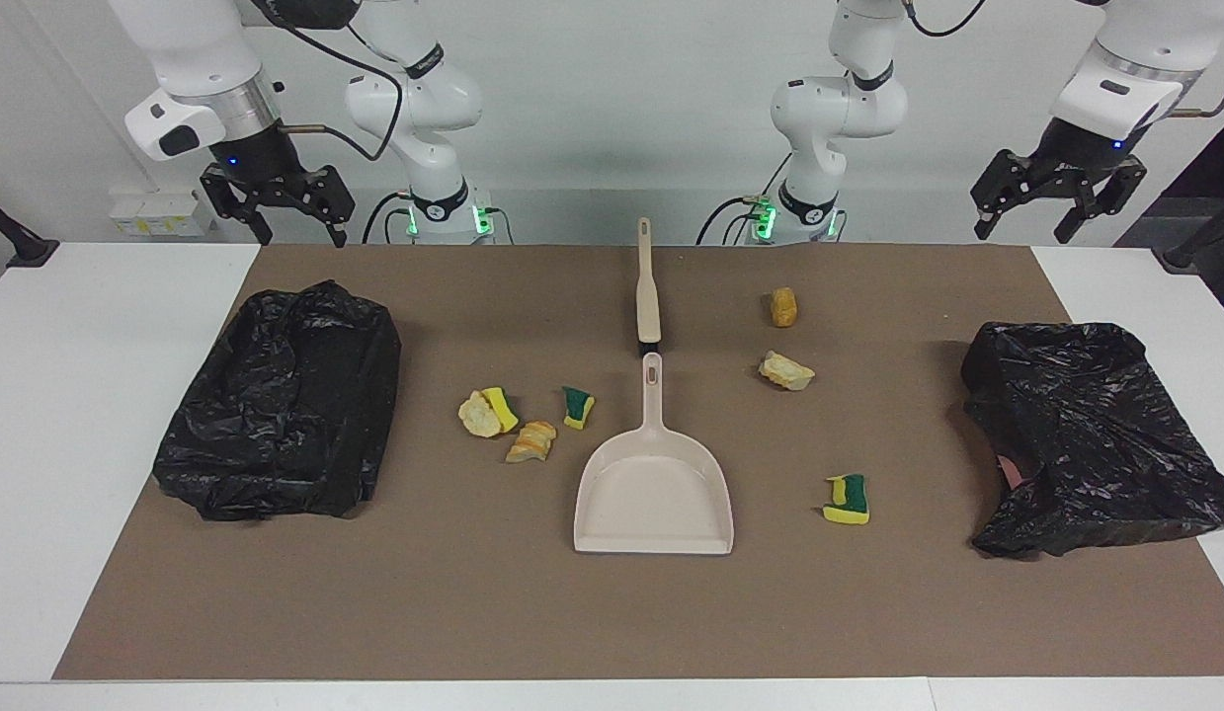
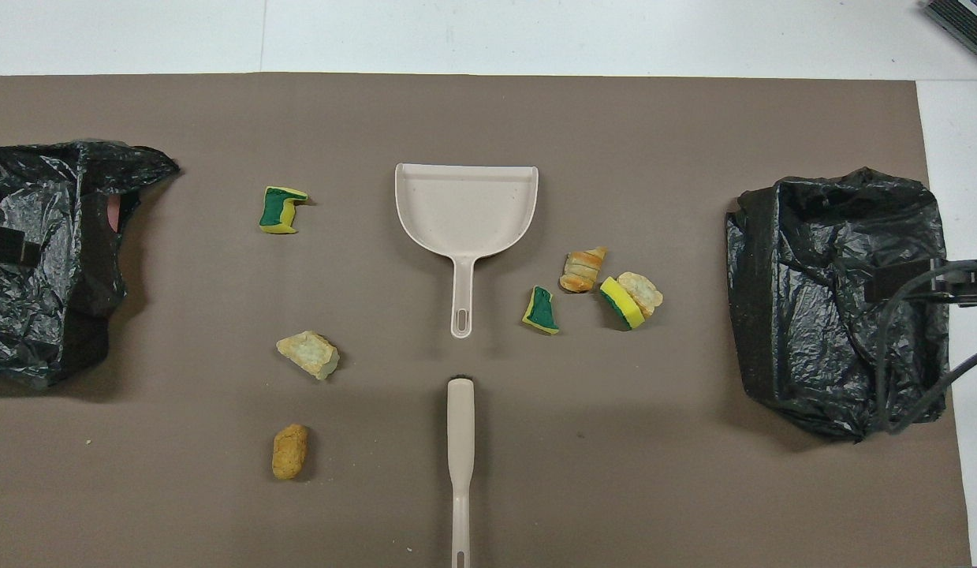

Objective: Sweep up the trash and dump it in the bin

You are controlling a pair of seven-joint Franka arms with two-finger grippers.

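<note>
The dustpan [image 2: 466,209] lies at mat centre, handle toward the robots. The brush [image 2: 460,450] lies nearer the robots, in line. Seven trash scraps [image 2: 307,354] flank the dustpan. One black-bagged bin [image 2: 839,296] stands at each table end.

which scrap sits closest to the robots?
The orange-brown foam chunk, alone beside the brush handle toward the left arm's end. The other scraps all lie farther out, level with the dustpan.

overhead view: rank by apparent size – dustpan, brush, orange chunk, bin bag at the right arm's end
1. Bin bag, largest by far.
2. Dustpan.
3. Brush: long but thin, and cut off by the picture's edge, so its full length cannot be judged.
4. Orange chunk, smallest.
</note>
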